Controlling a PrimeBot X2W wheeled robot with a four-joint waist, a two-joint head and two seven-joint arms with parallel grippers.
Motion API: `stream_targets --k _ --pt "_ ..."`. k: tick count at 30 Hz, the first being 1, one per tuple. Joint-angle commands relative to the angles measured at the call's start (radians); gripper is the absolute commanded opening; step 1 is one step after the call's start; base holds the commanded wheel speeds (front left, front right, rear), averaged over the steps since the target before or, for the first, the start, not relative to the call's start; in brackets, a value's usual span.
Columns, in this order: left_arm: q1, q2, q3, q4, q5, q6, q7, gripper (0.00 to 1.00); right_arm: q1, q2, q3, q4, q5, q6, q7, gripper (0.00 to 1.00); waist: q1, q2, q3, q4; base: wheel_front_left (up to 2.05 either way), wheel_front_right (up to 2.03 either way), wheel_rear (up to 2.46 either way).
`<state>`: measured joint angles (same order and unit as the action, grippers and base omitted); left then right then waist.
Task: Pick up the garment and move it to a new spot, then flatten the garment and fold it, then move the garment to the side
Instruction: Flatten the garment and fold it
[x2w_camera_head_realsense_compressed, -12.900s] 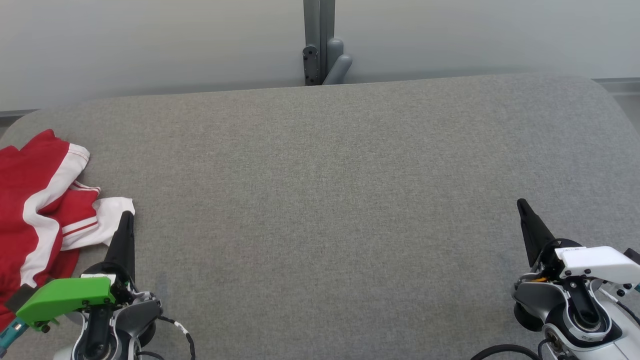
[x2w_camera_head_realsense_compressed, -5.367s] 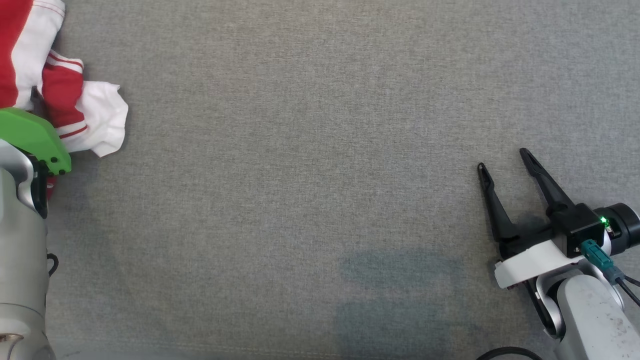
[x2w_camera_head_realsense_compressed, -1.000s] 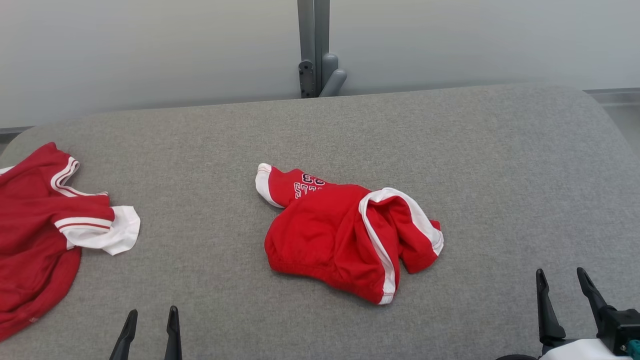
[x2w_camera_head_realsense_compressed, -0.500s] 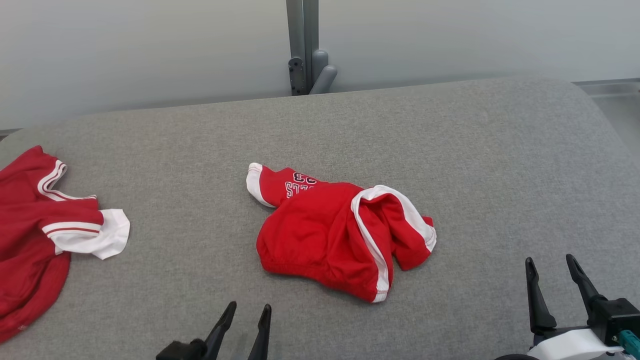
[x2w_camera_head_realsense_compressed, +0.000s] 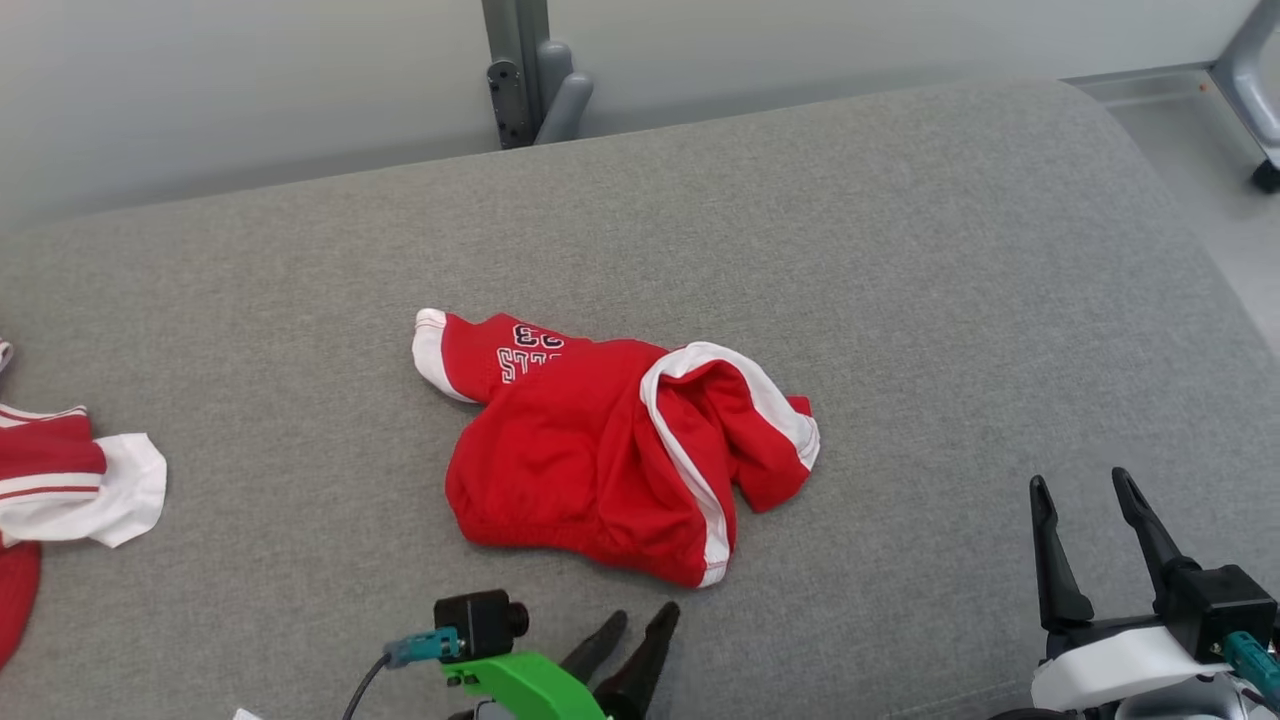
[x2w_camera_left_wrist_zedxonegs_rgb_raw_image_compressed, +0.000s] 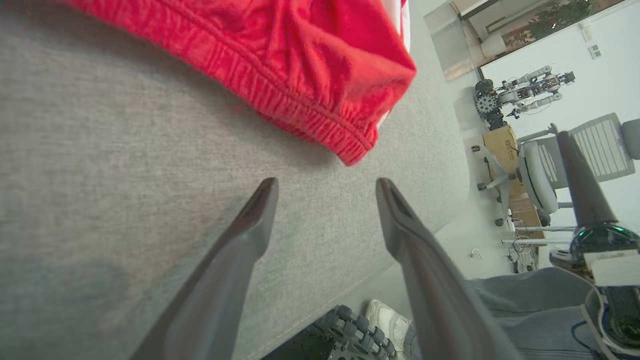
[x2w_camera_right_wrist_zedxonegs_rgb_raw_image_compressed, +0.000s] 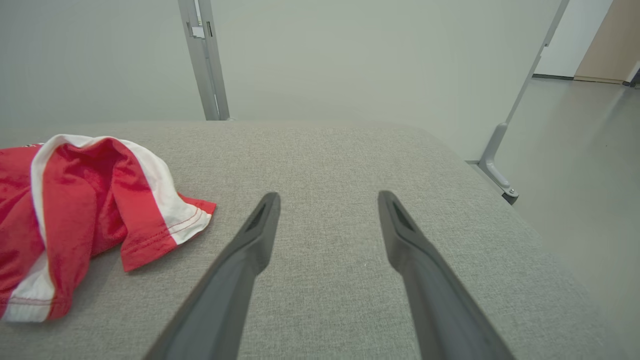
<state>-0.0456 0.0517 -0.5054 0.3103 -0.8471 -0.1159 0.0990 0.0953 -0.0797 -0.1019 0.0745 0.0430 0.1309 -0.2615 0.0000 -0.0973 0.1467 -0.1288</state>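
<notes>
The crumpled garment (x2w_camera_head_realsense_compressed: 600, 450) lies at the middle of the table (x2w_camera_head_realsense_compressed: 900, 250) with flattening apparently in hand; the left gripper (x2w_camera_head_realsense_compressed: 643, 614), fingers apart, sits just short of its elastic hem (x2w_camera_left_wrist_zedxonegs_rgb_raw_image_compressed: 300, 117), which it likely must pinch next, the right gripper (x2w_camera_head_realsense_compressed: 1079, 478) also spread nearby.

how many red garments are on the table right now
2. One crumpled red garment lies in the middle of the table, just ahead of the left gripper. A second garment sits at the table's left edge, cut off by the frame; more may lie beyond.
</notes>
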Motion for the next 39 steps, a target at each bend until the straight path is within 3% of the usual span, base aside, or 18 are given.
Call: stream_targets --k 1,6,10,16,19,20,21,22,26,29,32,38,39 --pt "-0.026 -0.001 -0.02 -0.005 -0.053 0.016 0.019 1.0 -0.016 0.002 0.001 -0.006 0.003 0.0 -0.001 1.0 0.0 -0.0002 0.038 -0.039 0.0 0.0 0.0" --pt "-0.076 0.001 -0.074 0.004 -0.249 0.082 0.018 1.0 -0.028 0.012 0.001 -0.009 0.003 0.0 -0.001 1.0 0.0 -0.0002 0.06 -0.058 0.0 0.0 0.0" --pt "-0.142 0.002 -0.136 0.05 -0.282 0.13 -0.009 1.0 -0.04 0.017 0.0 -0.012 0.0 0.0 -0.001 1.0 0.0 -0.0002 0.074 -0.063 0.0 0.0 0.0" --pt "-0.202 0.001 -0.201 0.112 -0.295 0.14 -0.069 1.0 -0.044 0.02 -0.006 -0.013 -0.002 0.0 -0.001 1.0 0.0 -0.0002 0.087 -0.063 0.0 0.0 0.0" --pt "-0.229 0.0 -0.235 0.137 -0.298 0.123 -0.1 1.0 -0.048 0.021 -0.01 -0.01 -0.002 0.0 -0.001 1.0 0.0 -0.0002 0.091 -0.057 0.0 0.0 0.0" --pt "-0.238 0.0 -0.243 0.138 -0.307 0.12 -0.114 0.88 -0.051 0.022 -0.009 -0.008 -0.002 0.0 -0.001 1.0 0.0 -0.0002 0.092 -0.055 0.0 0.0 0.0" --pt "-0.249 0.001 -0.249 0.141 -0.316 0.117 -0.128 0.49 -0.053 0.022 -0.008 -0.006 -0.002 0.0 -0.001 1.0 0.0 -0.0002 0.092 -0.054 0.0 0.0 0.0" --pt "-0.258 0.0 -0.26 0.147 -0.319 0.116 -0.139 0.0 -0.054 0.023 -0.006 -0.004 -0.002 0.0 -0.001 1.0 0.0 -0.0002 0.092 -0.053 0.0 0.0 0.0" --pt "-0.3 0.009 -0.314 0.181 -0.267 0.099 -0.152 0.0 -0.054 0.023 -0.002 0.0 -0.003 0.0 -0.001 1.0 0.0 -0.0002 0.089 -0.048 0.0 0.0 0.0" --pt "-0.318 0.058 -0.336 0.166 -0.231 0.084 -0.128 0.0 -0.045 0.024 -0.007 -0.001 0.0 0.0 -0.001 1.0 0.0 -0.0002 0.085 -0.042 0.0 0.0 0.0" --pt "-0.322 0.153 -0.353 0.103 -0.214 0.072 -0.073 0.0 -0.03 0.025 -0.013 -0.001 -0.001 0.0 -0.001 1.0 0.0 -0.0002 0.079 -0.035 0.0 0.0 0.0" --pt "-0.291 0.416 -0.358 -0.101 -0.181 0.099 0.069 0.0 -0.008 0.027 -0.024 0.004 0.003 0.0 -0.001 1.0 0.0 -0.0002 0.065 -0.009 0.0 0.0 0.0" --pt "-0.282 0.493 -0.354 -0.17 -0.201 0.1 0.125 0.0 -0.002 0.027 -0.023 0.006 0.002 0.0 -0.001 1.0 0.0 -0.0002 0.06 0.001 0.0 0.0 0.0"
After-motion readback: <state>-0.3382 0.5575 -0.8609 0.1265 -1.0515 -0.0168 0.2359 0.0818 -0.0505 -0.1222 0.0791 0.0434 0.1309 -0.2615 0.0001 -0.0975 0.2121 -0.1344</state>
